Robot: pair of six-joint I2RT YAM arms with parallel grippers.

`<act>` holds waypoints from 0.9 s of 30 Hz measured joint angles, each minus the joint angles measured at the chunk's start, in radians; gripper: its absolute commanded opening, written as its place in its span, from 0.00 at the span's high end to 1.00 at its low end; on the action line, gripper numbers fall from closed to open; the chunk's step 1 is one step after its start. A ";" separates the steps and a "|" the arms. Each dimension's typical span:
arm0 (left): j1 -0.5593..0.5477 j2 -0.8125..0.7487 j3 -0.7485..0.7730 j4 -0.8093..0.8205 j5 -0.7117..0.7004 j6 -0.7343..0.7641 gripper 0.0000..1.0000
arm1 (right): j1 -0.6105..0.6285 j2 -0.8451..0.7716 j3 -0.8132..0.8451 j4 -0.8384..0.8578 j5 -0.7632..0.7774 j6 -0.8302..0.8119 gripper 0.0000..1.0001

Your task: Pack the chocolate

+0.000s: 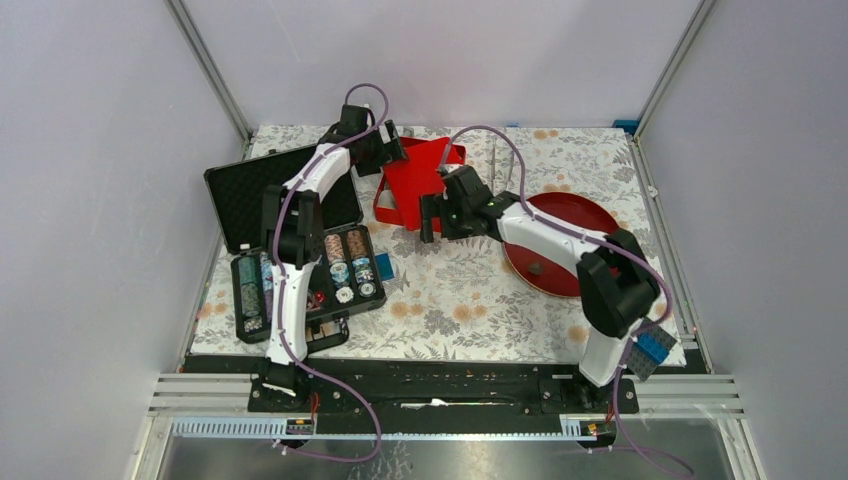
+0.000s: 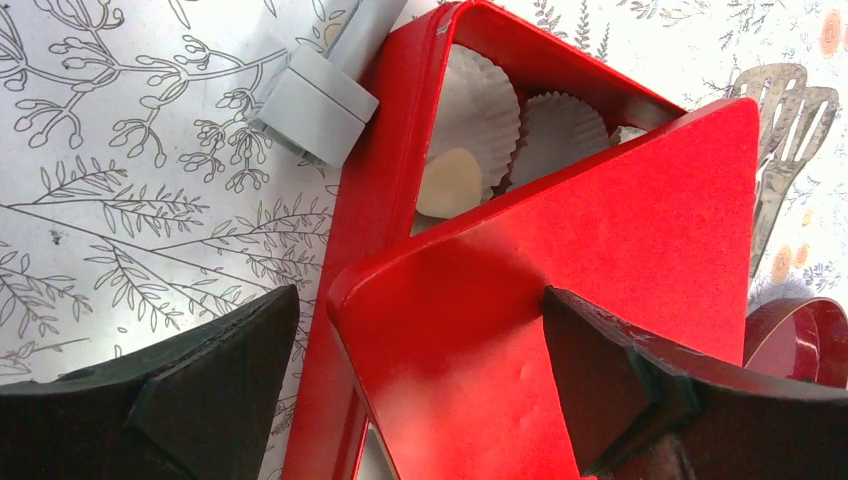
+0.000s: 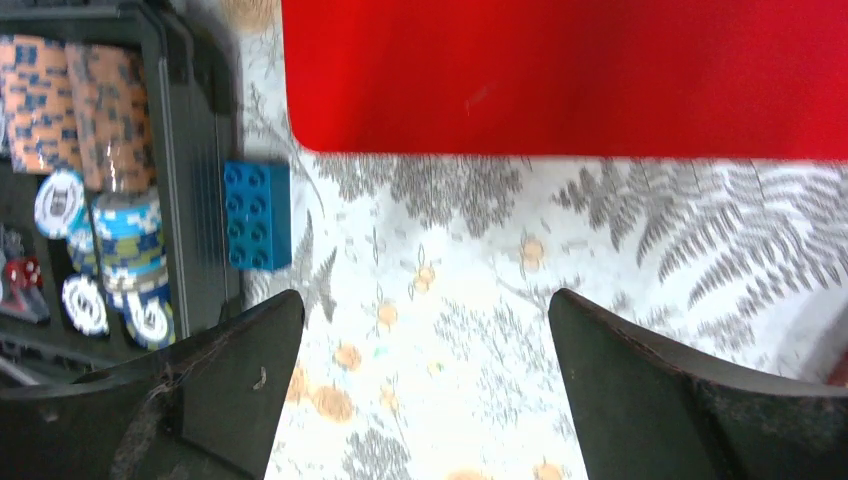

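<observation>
Red shallow box (image 2: 385,170) with its flat red lid (image 2: 600,250) lying crooked across it, so only one corner of the white pleated paper cups (image 2: 560,125) peeks out. That's probably why the left gripper (image 2: 420,330) hangs right over the lid, jaws spread wide with nothing in them. My guess is the lid has to come off before anything goes in.

One cup has a pale roundish thing (image 2: 450,182) in it; can't tell if that's a chocolate or just the cup's bottom. The only piece I can spot for sure is a small dark brown lump of chocolate (image 1: 537,268) on the round red plate (image 1: 575,212) at the right, well apart from the box.

And the right gripper (image 3: 425,320) is gaping and empty too, over bare floral tablecloth (image 3: 450,250) on the near side of the box. It's between the plate and the black case of striped chips (image 3: 185,150), which has a blue toy brick (image 3: 258,215) just beside it. Looks like it's there to give the left arm room, but that's only my read.
</observation>
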 measured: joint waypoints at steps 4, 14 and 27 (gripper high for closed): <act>0.000 -0.029 -0.046 0.021 0.006 -0.002 0.01 | -0.007 -0.133 -0.088 -0.013 0.026 -0.014 0.00; 0.000 -0.047 -0.082 0.036 0.011 -0.002 0.01 | -0.301 -0.097 -0.015 0.076 -0.059 0.010 0.00; 0.000 -0.053 -0.096 0.038 0.023 -0.002 0.01 | -0.322 0.178 0.174 0.083 -0.252 0.096 0.00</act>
